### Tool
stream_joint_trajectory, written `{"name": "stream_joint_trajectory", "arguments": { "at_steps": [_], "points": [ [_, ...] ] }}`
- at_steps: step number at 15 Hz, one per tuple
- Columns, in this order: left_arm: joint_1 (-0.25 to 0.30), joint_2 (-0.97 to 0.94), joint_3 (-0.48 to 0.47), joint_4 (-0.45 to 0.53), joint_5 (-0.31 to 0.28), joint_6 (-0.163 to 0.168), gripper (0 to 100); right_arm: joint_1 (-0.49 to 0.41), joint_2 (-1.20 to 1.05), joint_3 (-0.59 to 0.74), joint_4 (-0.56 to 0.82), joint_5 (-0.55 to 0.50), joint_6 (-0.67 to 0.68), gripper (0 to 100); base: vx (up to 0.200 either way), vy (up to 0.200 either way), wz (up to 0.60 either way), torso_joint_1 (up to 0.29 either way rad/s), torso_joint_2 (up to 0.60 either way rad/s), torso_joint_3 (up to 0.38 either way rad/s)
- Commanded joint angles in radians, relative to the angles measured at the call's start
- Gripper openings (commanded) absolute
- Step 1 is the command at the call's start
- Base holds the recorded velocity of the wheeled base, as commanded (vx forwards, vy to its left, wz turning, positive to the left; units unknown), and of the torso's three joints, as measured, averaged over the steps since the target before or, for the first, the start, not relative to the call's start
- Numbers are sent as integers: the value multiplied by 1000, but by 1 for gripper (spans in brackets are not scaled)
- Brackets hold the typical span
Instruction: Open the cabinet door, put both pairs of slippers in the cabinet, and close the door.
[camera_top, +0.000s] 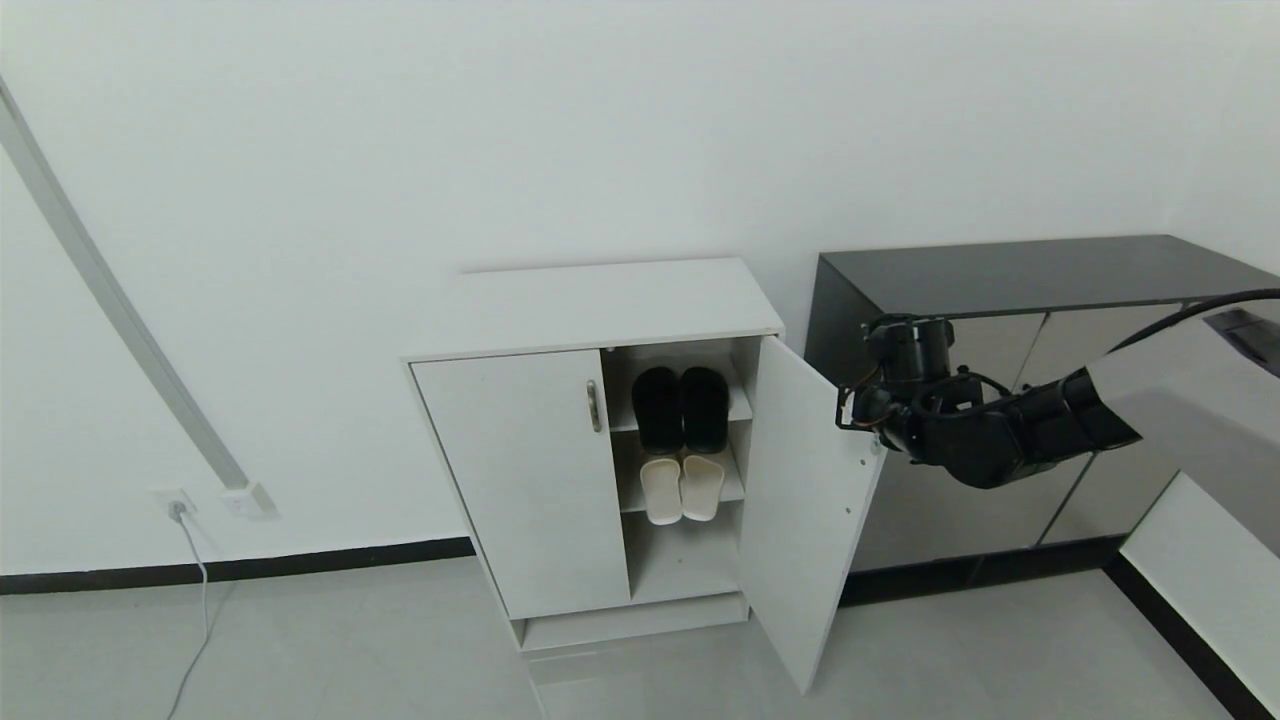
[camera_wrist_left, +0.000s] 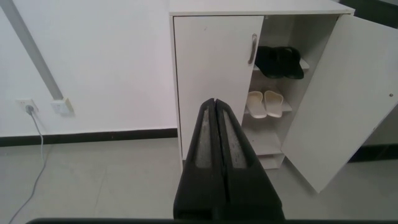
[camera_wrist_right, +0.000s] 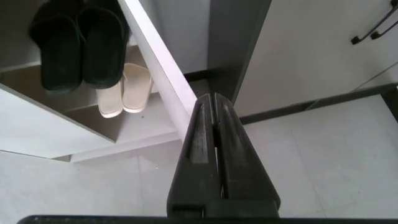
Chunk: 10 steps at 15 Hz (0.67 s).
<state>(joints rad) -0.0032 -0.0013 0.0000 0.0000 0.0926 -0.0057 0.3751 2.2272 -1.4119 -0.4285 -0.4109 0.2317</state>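
Our left claw (camera_wrist_left: 215, 104), fingers pressed together, faces the white cabinet (camera_top: 600, 300). Inside, 2 black slippers (camera_top: 680, 408) sit above 2 white slippers (camera_top: 682, 488). The open door (camera_top: 800, 520) stands out to the right. Our right claw (camera_top: 850, 412), also pressed together, sits just beside the door's free edge. It looks the nearer one to push the door leftward.

I'm looking at a plain white wall (camera_top: 640, 120), evenly lit. On the left a grey cable duct (camera_top: 110, 290) slants down to a small white box (camera_top: 250, 498). A wall socket (camera_top: 175, 503) sits just beside it, with a grey cord (camera_top: 203, 590) trailing to the pale tiled floor (camera_top: 350, 650). Black skirting (camera_top: 230, 570) lines the base. On the right stands a black-topped sideboard (camera_top: 1020, 270) with glossy fronts.
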Motion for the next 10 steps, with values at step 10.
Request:
{"name": "stream_joint_trajectory", "arguments": {
  "at_steps": [10],
  "points": [
    [0, 1, 0, 0, -1, 0, 0, 21, 8, 8, 1, -3, 1, 0, 0, 0, 0, 0, 0, 0]
  ]
}}
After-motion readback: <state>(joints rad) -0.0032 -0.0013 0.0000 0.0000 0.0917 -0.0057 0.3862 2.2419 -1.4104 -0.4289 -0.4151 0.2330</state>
